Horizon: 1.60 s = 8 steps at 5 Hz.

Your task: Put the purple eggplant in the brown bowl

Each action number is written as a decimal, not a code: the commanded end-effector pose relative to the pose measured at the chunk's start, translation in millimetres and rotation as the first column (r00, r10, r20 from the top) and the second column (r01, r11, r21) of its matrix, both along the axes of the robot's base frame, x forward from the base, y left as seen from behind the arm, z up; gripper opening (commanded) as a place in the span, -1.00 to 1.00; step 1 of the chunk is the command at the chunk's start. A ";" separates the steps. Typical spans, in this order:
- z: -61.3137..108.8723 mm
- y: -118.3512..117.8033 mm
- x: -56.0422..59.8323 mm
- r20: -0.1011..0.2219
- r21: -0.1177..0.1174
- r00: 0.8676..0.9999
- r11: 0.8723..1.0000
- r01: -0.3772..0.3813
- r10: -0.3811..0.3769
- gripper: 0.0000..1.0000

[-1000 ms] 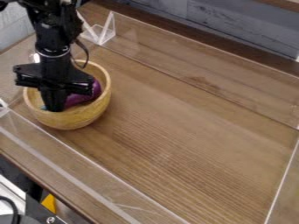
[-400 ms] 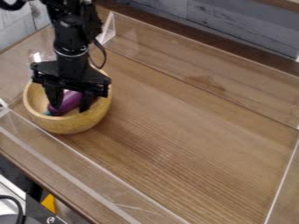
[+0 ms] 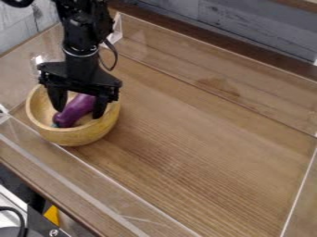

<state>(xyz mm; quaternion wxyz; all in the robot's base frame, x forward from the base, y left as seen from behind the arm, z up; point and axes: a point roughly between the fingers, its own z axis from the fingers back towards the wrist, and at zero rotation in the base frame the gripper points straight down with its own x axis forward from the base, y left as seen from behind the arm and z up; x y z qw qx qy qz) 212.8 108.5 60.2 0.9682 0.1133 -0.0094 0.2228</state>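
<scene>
The purple eggplant (image 3: 74,109) lies inside the brown bowl (image 3: 74,130) at the left of the wooden table, tilted against the bowl's inner wall. My black gripper (image 3: 82,91) reaches down into the bowl, pointing down. Its jaws are spread wide and open, one finger (image 3: 55,96) left of the eggplant and the other to its right, neither gripping it. The eggplant's stem end is visible below the gripper.
Clear plastic walls (image 3: 186,56) fence the wooden table top (image 3: 198,130) on all sides. A clear angled bracket (image 3: 114,28) stands at the back near the arm. A tiled grey wall rises behind.
The jaws have opened from shut to wide apart and released the eggplant, which now lies in the bowl. The hand shifted slightly to the right over the bowl.
</scene>
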 end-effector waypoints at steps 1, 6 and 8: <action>9.8 4.4 7.9 0.038 0.021 0.999 0.999 -0.035 0.035 1.00; 9.5 27.7 -5.2 0.034 0.037 0.983 0.982 -0.184 0.183 1.00; 11.0 36.4 -9.8 0.034 0.038 0.994 0.993 -0.108 0.107 -1.00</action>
